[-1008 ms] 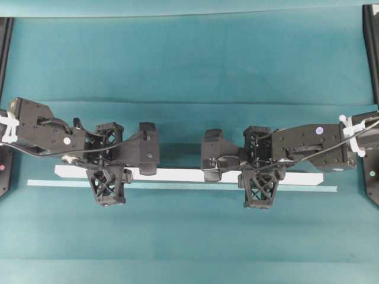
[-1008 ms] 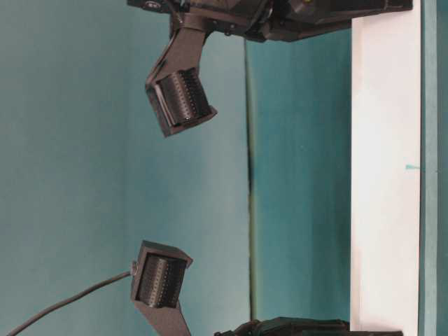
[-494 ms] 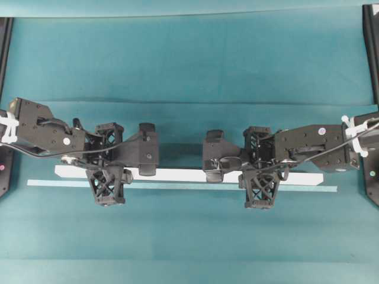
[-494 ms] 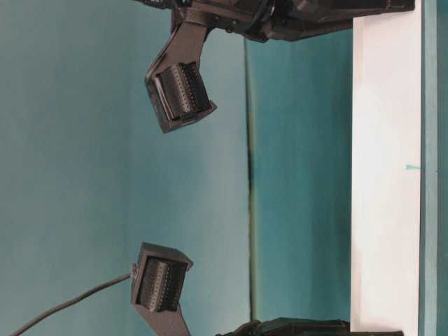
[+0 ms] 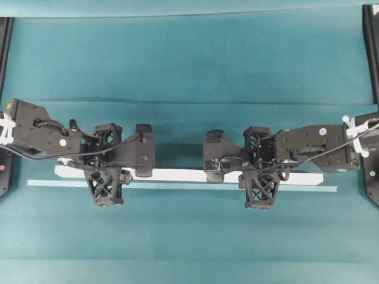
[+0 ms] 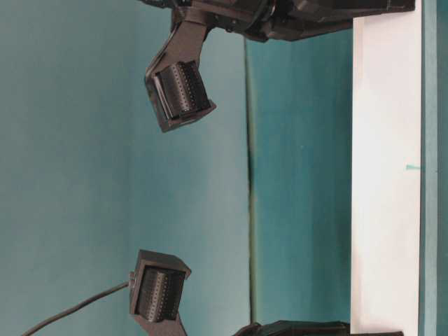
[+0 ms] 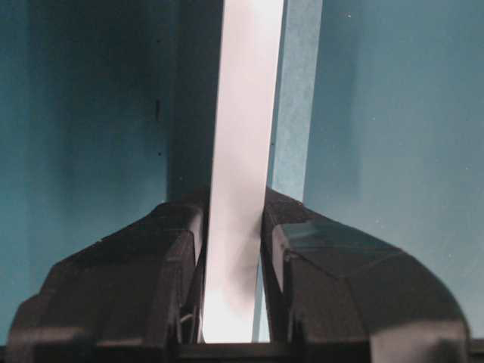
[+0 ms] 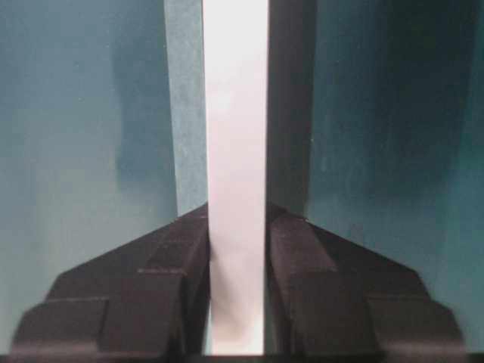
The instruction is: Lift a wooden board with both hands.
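Observation:
The wooden board (image 5: 189,175) is a long white plank lying left to right across the teal cloth, with a dark shadow along its far side. My left gripper (image 5: 107,173) clamps it near its left end. In the left wrist view both fingers press the edges of the board (image 7: 246,113), so the left gripper (image 7: 233,227) is shut on it. My right gripper (image 5: 259,173) holds it near the right end. In the right wrist view its jaws stand tight against the board (image 8: 235,113), so the right gripper (image 8: 236,227) is shut on it too. The table-level view shows the board (image 6: 387,175) as a white band.
A thin pale teal strip (image 5: 177,186) runs along the board's near edge and reaches past both its ends. Black frame posts (image 5: 5,47) (image 5: 372,47) stand at the left and right edges of the teal cloth.
My left arm has shifted slightly to the left. The board and my right arm have barely moved, and both grips look the same.

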You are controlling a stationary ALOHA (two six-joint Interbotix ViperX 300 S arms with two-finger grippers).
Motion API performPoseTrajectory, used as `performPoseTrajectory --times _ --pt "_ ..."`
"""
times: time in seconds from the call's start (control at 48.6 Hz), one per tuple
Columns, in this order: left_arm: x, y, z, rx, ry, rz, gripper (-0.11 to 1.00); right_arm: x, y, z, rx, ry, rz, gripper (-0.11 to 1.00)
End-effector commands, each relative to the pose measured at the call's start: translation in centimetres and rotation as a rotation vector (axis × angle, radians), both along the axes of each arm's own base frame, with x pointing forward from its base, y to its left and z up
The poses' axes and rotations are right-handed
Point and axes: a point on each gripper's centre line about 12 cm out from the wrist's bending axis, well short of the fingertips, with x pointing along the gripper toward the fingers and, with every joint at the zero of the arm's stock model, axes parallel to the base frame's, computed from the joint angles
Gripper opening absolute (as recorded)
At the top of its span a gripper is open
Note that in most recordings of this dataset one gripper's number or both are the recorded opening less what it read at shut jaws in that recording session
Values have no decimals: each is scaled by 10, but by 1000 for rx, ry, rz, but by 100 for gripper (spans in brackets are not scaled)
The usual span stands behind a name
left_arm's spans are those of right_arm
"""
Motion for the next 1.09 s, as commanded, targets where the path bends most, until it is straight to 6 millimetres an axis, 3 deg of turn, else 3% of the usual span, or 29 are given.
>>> performPoseTrajectory --times 0.0,0.082,0.165,0.267,0.37,0.617,1.07 --pt "-2 -3 1 -2 -3 -7 18 1 -2 -2 -1 11 -8 53" --pt "-3 -3 2 -2 -5 -5 23 0 -2 -1 1 26 -13 77" --pt "-4 -4 2 -2 -5 -10 47 1 -1 1 1 22 -10 92" --pt "-4 -6 4 -2 -23 -18 78 1 -1 4 1 11 -10 94" --pt "-5 -6 5 -2 -28 -19 97 2 -1 6 0 0 -10 94" --pt "-3 -6 14 -1 -55 -22 98 2 -3 13 -2 -21 -12 94" --pt "-12 -5 88 37 -282 -102 98 -5 -11 91 -3 -239 -36 94"
